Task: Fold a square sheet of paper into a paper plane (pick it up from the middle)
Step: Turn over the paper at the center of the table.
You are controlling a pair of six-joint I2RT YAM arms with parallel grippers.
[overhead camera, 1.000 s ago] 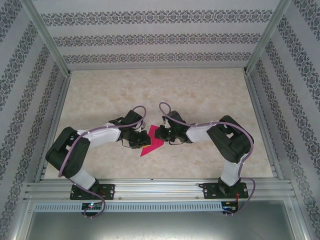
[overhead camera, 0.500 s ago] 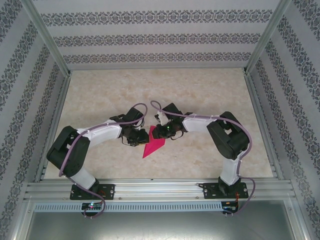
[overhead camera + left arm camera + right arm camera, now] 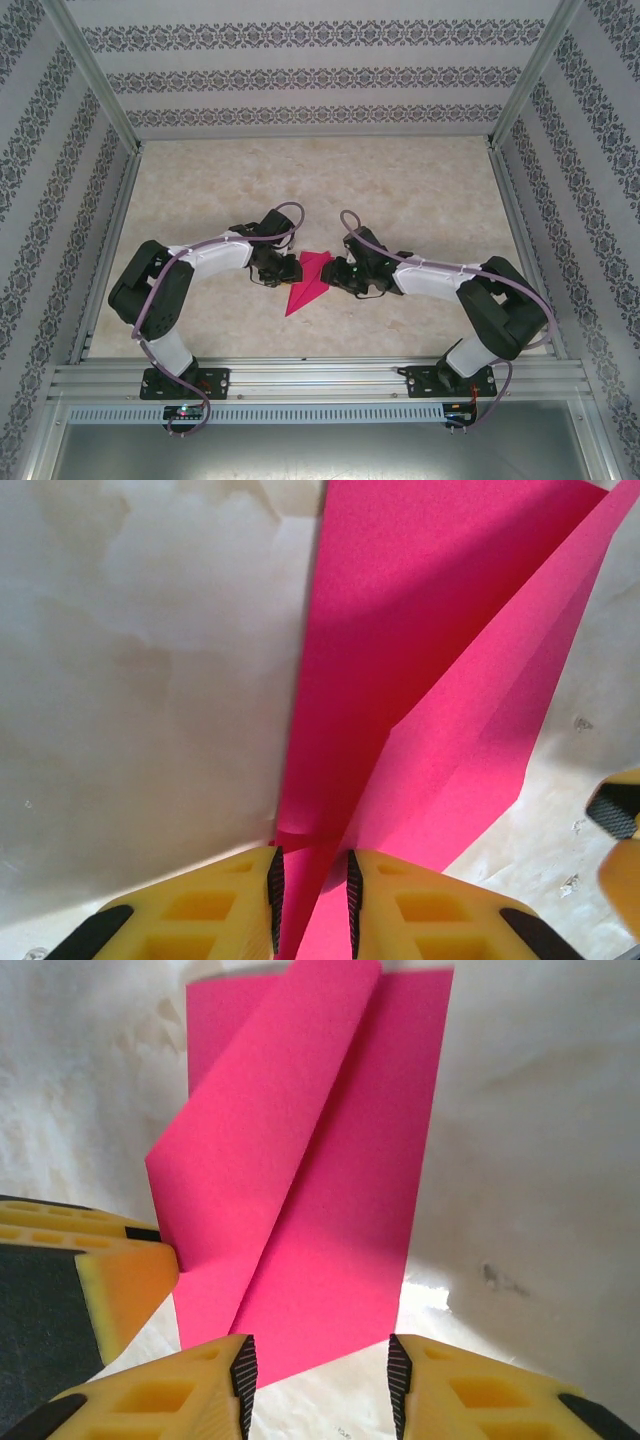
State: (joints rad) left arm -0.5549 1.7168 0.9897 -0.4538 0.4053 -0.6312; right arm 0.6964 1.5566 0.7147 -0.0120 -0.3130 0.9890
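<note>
Left claw (image 3: 287, 268) and right claw (image 3: 338, 273) face each other in the overhead view. Both forearms angle in low over the marbled beige desk (image 3: 400, 190). Between them lies the paper plane (image 3: 309, 282), a matte magenta dart with its tip towards the arm bases. From up here I cannot judge either opening (the black housings mask the fingers).

On the left wrist camera, my left claw (image 3: 312, 862) is slightly parted. Its yellow fingers, with ribbed black pads (image 3: 273, 890), stand either side of a pink strip without pinching it. The paper has crisp straight creases and one flap raised and shaded; the frame cuts off its far end.

On the right wrist camera, the right claw (image 3: 318, 1370) stands released and wider, with the plane's blunt near edge just between its pads. The left claw's finger (image 3: 125, 1275) sits right at the lifted flap's corner; whether it touches I cannot tell.
</note>
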